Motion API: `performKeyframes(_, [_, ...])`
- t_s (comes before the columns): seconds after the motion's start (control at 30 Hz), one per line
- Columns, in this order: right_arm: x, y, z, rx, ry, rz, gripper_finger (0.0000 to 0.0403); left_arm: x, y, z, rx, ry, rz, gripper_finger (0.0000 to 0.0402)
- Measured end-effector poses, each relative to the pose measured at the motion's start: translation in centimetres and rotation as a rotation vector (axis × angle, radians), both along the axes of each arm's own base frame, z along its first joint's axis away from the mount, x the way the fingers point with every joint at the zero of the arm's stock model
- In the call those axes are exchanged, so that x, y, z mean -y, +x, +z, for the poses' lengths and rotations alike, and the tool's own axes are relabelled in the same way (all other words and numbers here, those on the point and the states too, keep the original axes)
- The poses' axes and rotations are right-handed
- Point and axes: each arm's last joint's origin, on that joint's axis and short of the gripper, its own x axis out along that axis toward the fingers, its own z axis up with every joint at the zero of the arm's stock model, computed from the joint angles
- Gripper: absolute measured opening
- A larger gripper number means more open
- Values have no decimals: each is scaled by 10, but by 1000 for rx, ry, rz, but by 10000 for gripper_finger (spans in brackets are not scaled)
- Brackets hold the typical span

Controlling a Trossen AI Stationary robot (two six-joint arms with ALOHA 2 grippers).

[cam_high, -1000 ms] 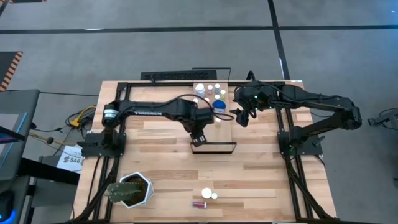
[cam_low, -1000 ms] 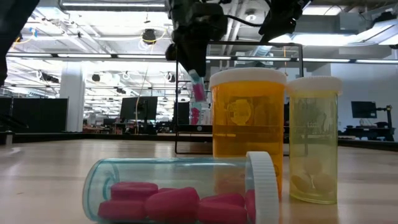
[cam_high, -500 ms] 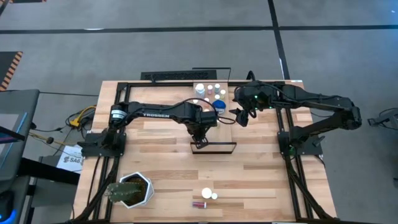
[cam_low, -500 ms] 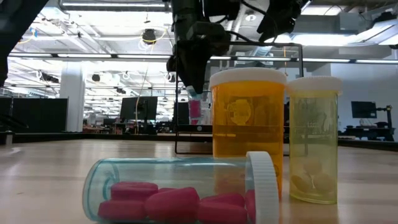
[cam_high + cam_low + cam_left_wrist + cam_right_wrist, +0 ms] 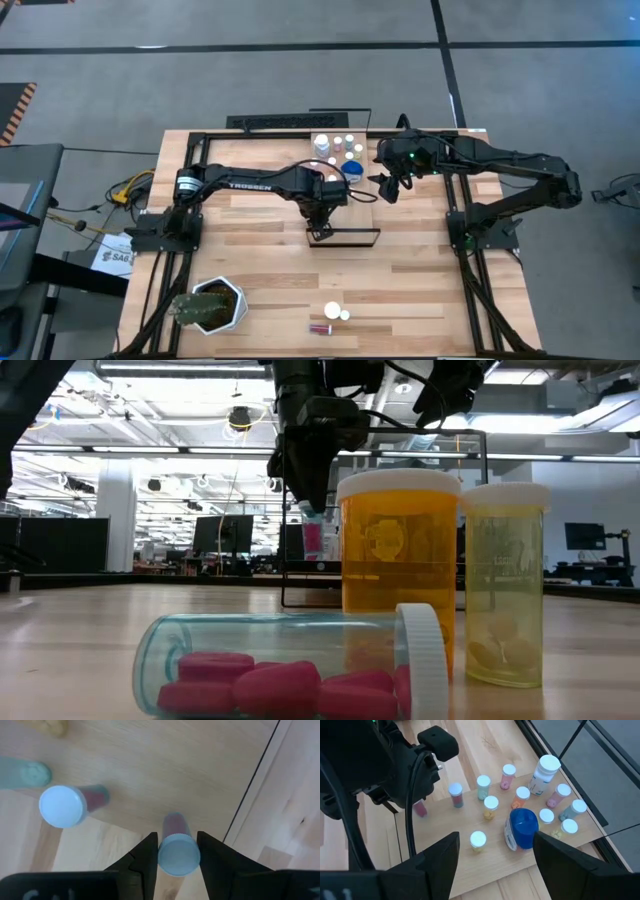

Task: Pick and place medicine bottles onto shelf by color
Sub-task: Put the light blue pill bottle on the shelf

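Note:
My left gripper (image 5: 320, 214) is over the near part of the shelf (image 5: 362, 215), shut on a small pink vial with a pale cap (image 5: 178, 854). The vial also shows in the low view (image 5: 313, 540). Another pink vial with a white cap (image 5: 61, 806) stands on the board close by. My right gripper (image 5: 390, 187) is open and empty above the shelf's right edge. Below it several bottles stand on the shelf's far part, among them a wide blue one (image 5: 522, 827) and a white one (image 5: 545, 772). My left gripper pinches the vial's cap end (image 5: 176, 840) between its two fingers. The fingers come from above, pointing down. The vial hangs upright below them, pink body down. Whether its base touches the board I cannot tell.
Near the table's front edge an orange bottle (image 5: 398, 560) and a yellowish one (image 5: 505, 585) stand, and a clear bottle of pink pills (image 5: 290, 665) lies on its side. A white hexagonal plant pot (image 5: 210, 305) stands at the front left. The shelf's dark frame (image 5: 345, 246) is at its near end.
My left gripper has gone down toward the shelf with the pink vial. The vial, tilted a second ago, now hangs upright and lower. My right gripper has kept still.

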Motion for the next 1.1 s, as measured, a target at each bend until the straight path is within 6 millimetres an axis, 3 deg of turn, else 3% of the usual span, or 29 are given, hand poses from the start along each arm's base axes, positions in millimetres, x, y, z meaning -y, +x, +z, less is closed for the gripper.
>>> performKeyframes(0.73, [0,0,0,0,0,0,276,-2,-2,-1,-21,25,57,109])
performKeyframes(1.1, [0,0,0,0,0,0,276,-2,-1,-2,-8,21,125,133])
